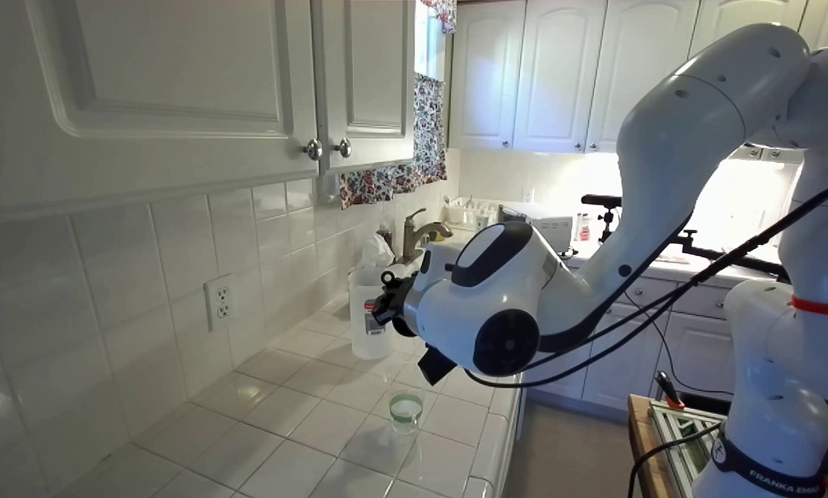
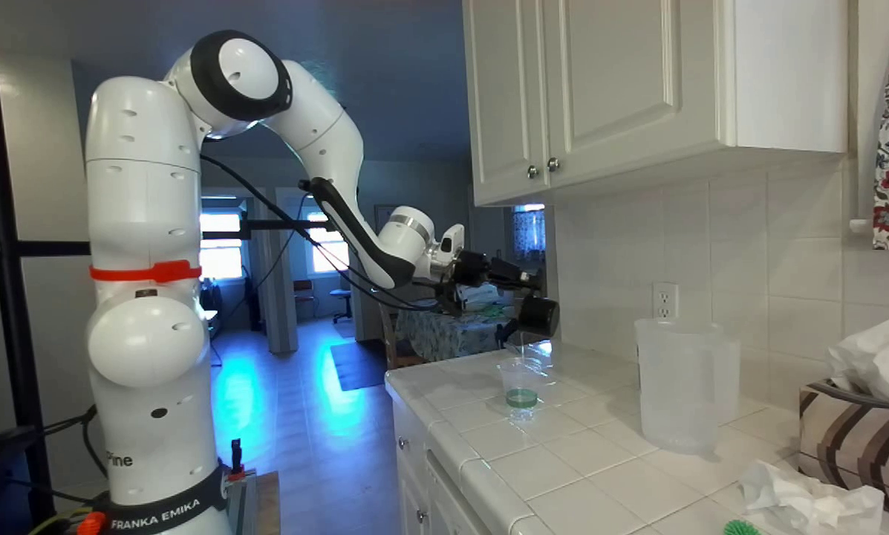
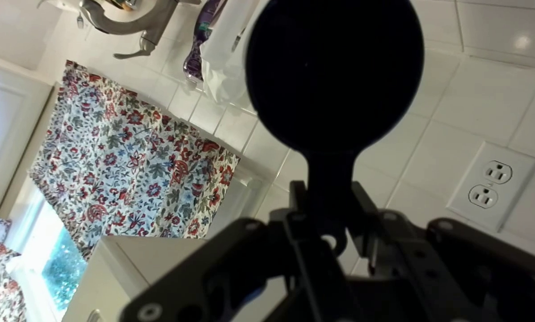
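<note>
A black round scoop (image 3: 334,71) with a short handle fills the upper middle of the wrist view. My gripper (image 3: 330,197) is shut on that handle, whose ringed end shows between the fingers. In an exterior view the scoop (image 2: 538,316) hangs tilted from the tip of my gripper (image 2: 515,276), above the counter. Below it a small clear cup (image 2: 521,397) with a green band stands upright, apart from the scoop. The same cup (image 1: 405,409) shows in an exterior view, lower than my gripper (image 1: 391,301). What the scoop contains I cannot tell.
A translucent pitcher (image 2: 682,386) stands on the tiled counter (image 2: 585,475), with a tissue box (image 2: 860,446) and crumpled tissue (image 2: 808,498) nearby. Upper cabinets (image 1: 365,83) overhang the counter. The tiled wall carries an outlet (image 1: 220,302); a faucet (image 1: 417,235) rises farther along.
</note>
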Available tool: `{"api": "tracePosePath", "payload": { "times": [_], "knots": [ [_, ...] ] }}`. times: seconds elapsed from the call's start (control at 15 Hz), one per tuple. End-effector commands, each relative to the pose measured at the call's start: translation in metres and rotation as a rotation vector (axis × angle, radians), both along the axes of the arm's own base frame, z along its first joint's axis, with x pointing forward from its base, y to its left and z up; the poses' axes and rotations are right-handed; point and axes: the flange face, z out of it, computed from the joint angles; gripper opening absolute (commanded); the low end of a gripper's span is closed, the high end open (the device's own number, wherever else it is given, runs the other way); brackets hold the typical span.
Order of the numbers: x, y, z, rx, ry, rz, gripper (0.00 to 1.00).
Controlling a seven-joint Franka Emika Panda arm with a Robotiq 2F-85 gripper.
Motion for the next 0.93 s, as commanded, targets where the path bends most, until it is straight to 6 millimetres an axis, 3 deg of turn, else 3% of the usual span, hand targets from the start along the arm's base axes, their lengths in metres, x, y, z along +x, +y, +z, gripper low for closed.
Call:
{"api": "tracePosePath", "payload": {
  "times": [0.0,0.87],
  "knots": [
    [0.0002,0.003,-0.0021,-0.036,-0.004,0.011,0.06],
    [0.0007,0.0043,-0.0038,-0.056,-0.009,0.016,0.06]
  ]
}}
